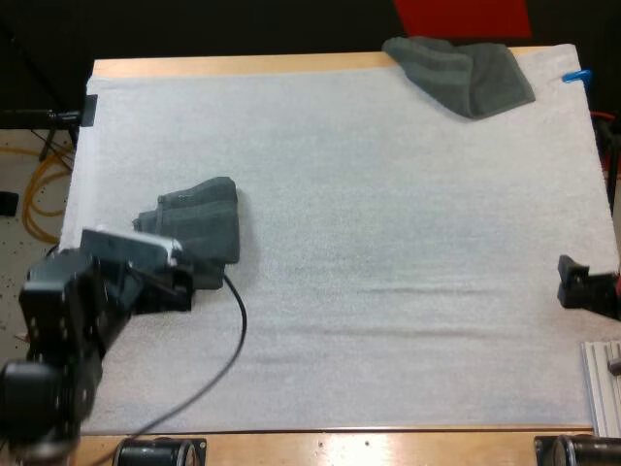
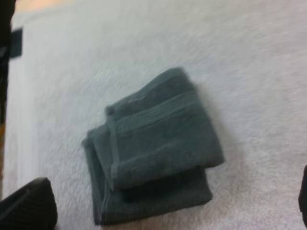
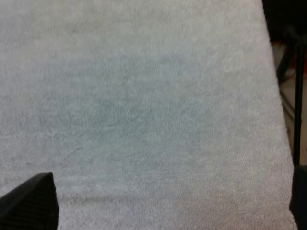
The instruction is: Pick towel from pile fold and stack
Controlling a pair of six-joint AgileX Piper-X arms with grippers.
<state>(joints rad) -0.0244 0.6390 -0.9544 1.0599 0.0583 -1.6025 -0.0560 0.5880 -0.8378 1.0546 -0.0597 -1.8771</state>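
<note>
A folded stack of dark grey-green towels [image 1: 202,228] lies on the left part of the white mat [image 1: 369,243]. In the left wrist view the stack [image 2: 153,153] is two folded towels, the upper one skewed on the lower. My left gripper [image 1: 189,280] hovers at the stack's near edge, open, its fingers [image 2: 29,203] spread wide and clear of the cloth. A crumpled towel [image 1: 464,70] sits at the mat's far right corner. My right gripper [image 1: 574,282] is at the right edge, open over bare mat, its fingers [image 3: 33,199] far apart.
The wooden table edge [image 1: 243,65] runs along the far side. A metal rail [image 1: 604,383] stands at the near right corner. Bare mat stretches between the stack and the crumpled towel.
</note>
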